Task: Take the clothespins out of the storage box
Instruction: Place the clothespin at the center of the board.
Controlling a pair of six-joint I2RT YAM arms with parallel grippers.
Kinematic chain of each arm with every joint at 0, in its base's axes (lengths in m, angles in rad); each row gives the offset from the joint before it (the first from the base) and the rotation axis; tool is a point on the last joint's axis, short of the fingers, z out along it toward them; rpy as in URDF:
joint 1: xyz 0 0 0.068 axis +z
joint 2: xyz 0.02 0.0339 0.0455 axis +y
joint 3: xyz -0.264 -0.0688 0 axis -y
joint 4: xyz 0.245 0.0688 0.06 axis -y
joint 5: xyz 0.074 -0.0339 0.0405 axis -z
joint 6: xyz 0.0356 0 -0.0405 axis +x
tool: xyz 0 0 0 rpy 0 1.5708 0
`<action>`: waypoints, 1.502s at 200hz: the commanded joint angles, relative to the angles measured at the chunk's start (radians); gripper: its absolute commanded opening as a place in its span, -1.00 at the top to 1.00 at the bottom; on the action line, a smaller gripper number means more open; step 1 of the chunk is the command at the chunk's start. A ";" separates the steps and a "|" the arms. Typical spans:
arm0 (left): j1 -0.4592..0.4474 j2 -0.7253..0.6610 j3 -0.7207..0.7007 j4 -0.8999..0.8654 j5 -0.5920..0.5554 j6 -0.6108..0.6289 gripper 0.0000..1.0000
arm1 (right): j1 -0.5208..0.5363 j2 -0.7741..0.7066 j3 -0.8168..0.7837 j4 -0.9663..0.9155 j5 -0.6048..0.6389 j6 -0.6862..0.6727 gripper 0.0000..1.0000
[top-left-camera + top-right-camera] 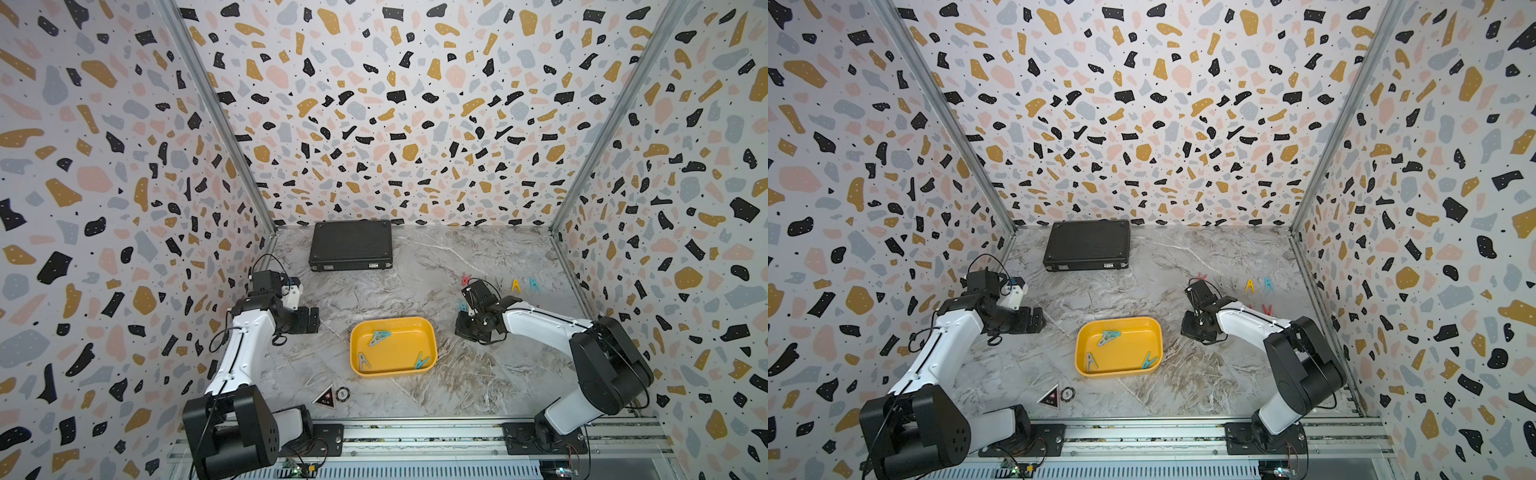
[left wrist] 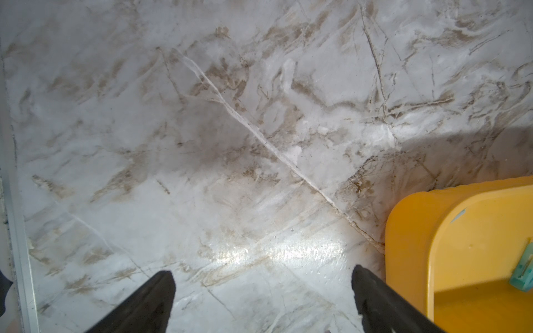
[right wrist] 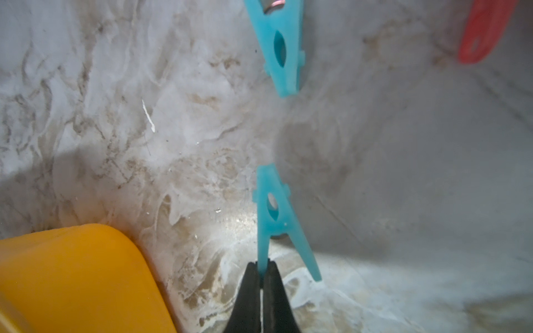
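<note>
Three clothespins (image 1: 378, 337) lie in the yellow storage box (image 1: 399, 349). Beside it the left gripper (image 2: 262, 271) hangs spread wide — empty. At the box's other side, the right gripper (image 3: 262, 266) pinches a teal clothespin (image 3: 272, 213) by one leg. Farther off, loose pegs (image 1: 515, 286) dot the table (image 1: 415, 282); a black case (image 1: 351, 245) sits rearmost.

Bare worktop (image 1: 415, 286) runs from the storage box (image 1: 392, 320) back to the black case (image 1: 351, 245) at the rear wall. The left claw (image 2: 261, 276), jaws wide, hangs over bare marble just beside the box. Right of the box, the right claw (image 3: 262, 263), pinched on a teal clothespin (image 3: 272, 213), sits among loose clothespins (image 1: 515, 285). Three boxed clothespins (image 1: 378, 337) lie well apart, leaving the box's middle open.
</note>
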 commanded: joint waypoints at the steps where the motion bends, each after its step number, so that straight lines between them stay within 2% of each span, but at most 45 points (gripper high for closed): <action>1: 0.006 -0.013 0.015 0.004 0.013 0.003 -0.99 | -0.003 0.019 -0.011 -0.003 0.006 0.023 1.00; 15: 0.007 -0.015 0.014 0.006 0.014 0.003 -0.99 | -0.003 0.020 -0.025 0.004 0.008 0.036 1.00; 33: 0.007 -0.014 0.014 0.006 0.013 0.003 -0.99 | -0.003 0.009 -0.043 0.015 0.013 0.045 0.88; 69: 0.006 -0.012 0.014 0.007 0.016 0.003 -0.99 | -0.003 -0.012 -0.041 0.009 0.008 0.041 0.60; 98: 0.006 -0.013 0.014 0.006 0.016 0.003 -1.00 | -0.003 -0.052 -0.026 -0.007 0.011 0.025 0.25; 116: 0.007 -0.013 0.015 0.007 0.019 0.004 -0.99 | -0.003 -0.089 -0.004 -0.040 0.015 0.008 0.17; 170: 0.007 -0.013 0.014 0.007 0.018 0.003 -0.99 | 0.000 -0.217 0.115 -0.155 0.015 -0.111 0.14; 195: 0.006 -0.012 0.014 0.007 0.019 0.004 -0.99 | 0.012 -0.234 0.187 -0.142 -0.049 -0.227 0.18; 216: 0.007 -0.009 0.016 0.006 0.018 0.004 -1.00 | 0.066 -0.216 0.264 -0.131 -0.112 -0.366 0.18; 251: 0.006 -0.006 0.017 0.004 0.013 0.003 -0.99 | 0.193 -0.110 0.391 -0.165 -0.196 -0.544 0.18; 300: 0.006 -0.005 0.017 0.004 0.010 0.002 -1.00 | 0.384 0.144 0.568 -0.277 -0.250 -0.713 0.15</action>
